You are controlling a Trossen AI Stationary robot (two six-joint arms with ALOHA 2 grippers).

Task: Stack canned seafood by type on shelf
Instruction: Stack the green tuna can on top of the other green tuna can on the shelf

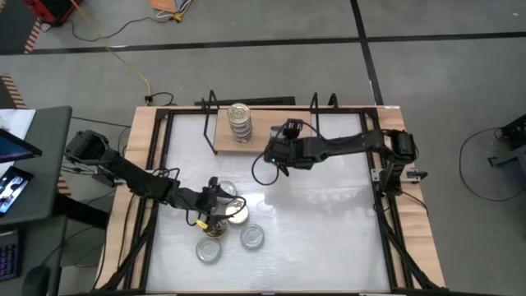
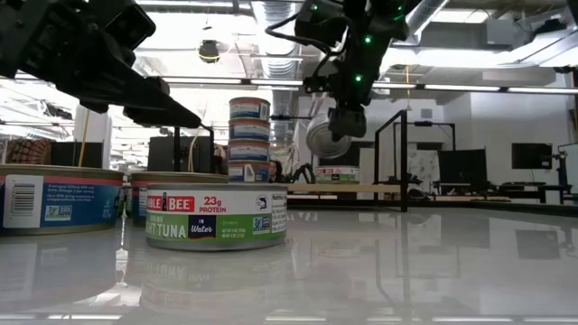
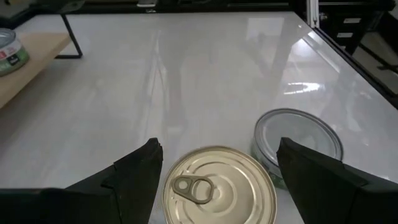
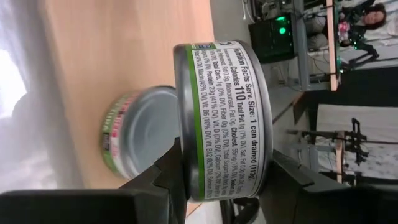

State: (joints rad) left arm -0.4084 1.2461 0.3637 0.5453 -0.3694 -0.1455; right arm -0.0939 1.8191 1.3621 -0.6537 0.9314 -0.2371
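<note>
The shelf (image 1: pixel 263 117) stands at the table's far side. On it rest a stack of several tins (image 1: pixel 239 122) and one green-labelled tin (image 4: pixel 134 138), flat on its base. My right gripper (image 2: pixel 347 119) hovers over the shelf, shut on another green-labelled tin (image 4: pixel 224 118). Toward the near left, several tins sit on the table. My left gripper (image 3: pixel 217 168) is open and low over them. Its fingers stand on either side of a gold-topped tin (image 3: pixel 219 190) without touching it. A silver-topped tin (image 3: pixel 298 138) sits just beside. My right gripper pinches the green-labelled tin between its two fingers (image 4: pixel 177 177), one finger on each flat face, with the label wall (image 4: pixel 231 158) facing the wrist camera. The tin is lifted clear above the shelf and stands on edge, its flat faces upright (image 2: pixel 325 137).
Black wire frames (image 1: pixel 211 105) rise at both ends of the shelf. More loose tins (image 1: pixel 252 237) lie near the table's front left. In the low view a tuna tin (image 2: pixel 217 217) stands closest. The table's right half (image 1: pixel 329 222) is bare white surface.
</note>
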